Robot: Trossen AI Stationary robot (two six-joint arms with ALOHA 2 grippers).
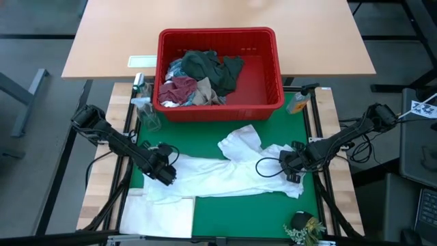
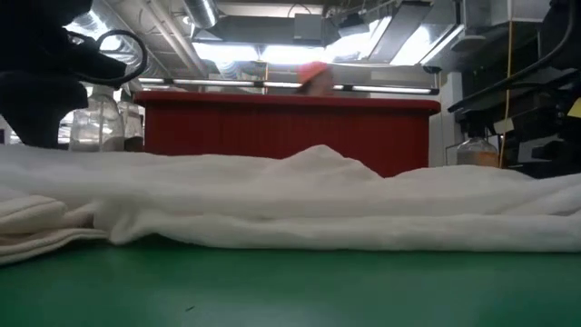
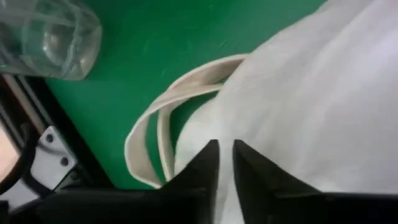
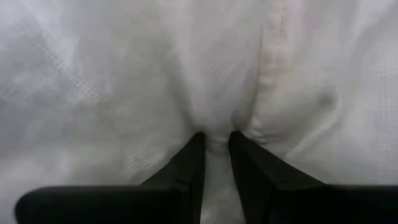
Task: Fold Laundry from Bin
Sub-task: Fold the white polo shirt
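Evidently soft: white garment [image 1: 225,174] is limp, light, creasing easily; best taken at edges or corners.
Place: spread on green mat [image 1: 225,215], near side of the red bin [image 1: 217,102].
Long axis: left-right.
Left gripper [image 1: 164,175]: barely parted, cloth between tips.
Right gripper [image 1: 290,166]: pinching a fold.

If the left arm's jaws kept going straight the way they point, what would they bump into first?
Probably the white garment: the left gripper is already at its edge, jaws nearly together with cloth right ahead. A beige strap loop lies just beside that line.
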